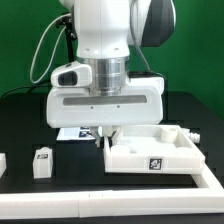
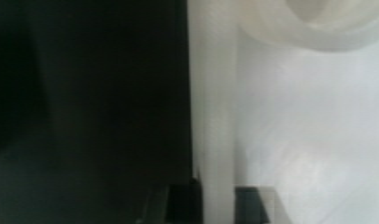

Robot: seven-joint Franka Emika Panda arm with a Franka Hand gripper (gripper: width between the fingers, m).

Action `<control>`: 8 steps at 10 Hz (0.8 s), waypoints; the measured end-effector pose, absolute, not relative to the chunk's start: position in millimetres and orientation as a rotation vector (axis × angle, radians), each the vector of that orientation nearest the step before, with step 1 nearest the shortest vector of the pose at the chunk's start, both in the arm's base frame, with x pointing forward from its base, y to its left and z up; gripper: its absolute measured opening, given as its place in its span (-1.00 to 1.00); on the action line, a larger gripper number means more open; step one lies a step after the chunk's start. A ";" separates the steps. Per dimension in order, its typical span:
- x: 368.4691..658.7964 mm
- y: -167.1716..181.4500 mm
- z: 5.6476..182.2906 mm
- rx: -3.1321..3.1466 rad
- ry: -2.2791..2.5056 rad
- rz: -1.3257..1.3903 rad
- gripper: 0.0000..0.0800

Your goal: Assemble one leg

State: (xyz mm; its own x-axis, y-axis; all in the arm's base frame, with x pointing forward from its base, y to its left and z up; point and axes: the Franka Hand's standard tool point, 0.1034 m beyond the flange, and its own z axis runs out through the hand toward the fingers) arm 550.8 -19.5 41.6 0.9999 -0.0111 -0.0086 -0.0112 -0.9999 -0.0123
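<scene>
The jaws hang low at a corner of the white panel (image 1: 130,160), pinching its edge, while the leg (image 1: 42,163) stands well apart on the table (image 1: 15,125), waiting.

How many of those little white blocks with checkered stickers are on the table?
1 for certain: the leg stands toward the exterior view's left, apart from the panel. Others may be hidden or cut off at the picture's edge.
</scene>
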 end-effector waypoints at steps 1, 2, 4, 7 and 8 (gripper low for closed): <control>559.5 -19.2 33.0 -3.131 0.021 0.013 -0.87; 566.1 -19.6 26.7 -3.134 0.029 0.011 -0.87; 570.8 -19.9 14.8 -3.141 0.090 0.013 -0.87; 575.3 -21.7 10.0 -3.154 0.119 -0.008 -0.87; 575.3 -22.1 10.0 -3.154 0.119 -0.008 -0.87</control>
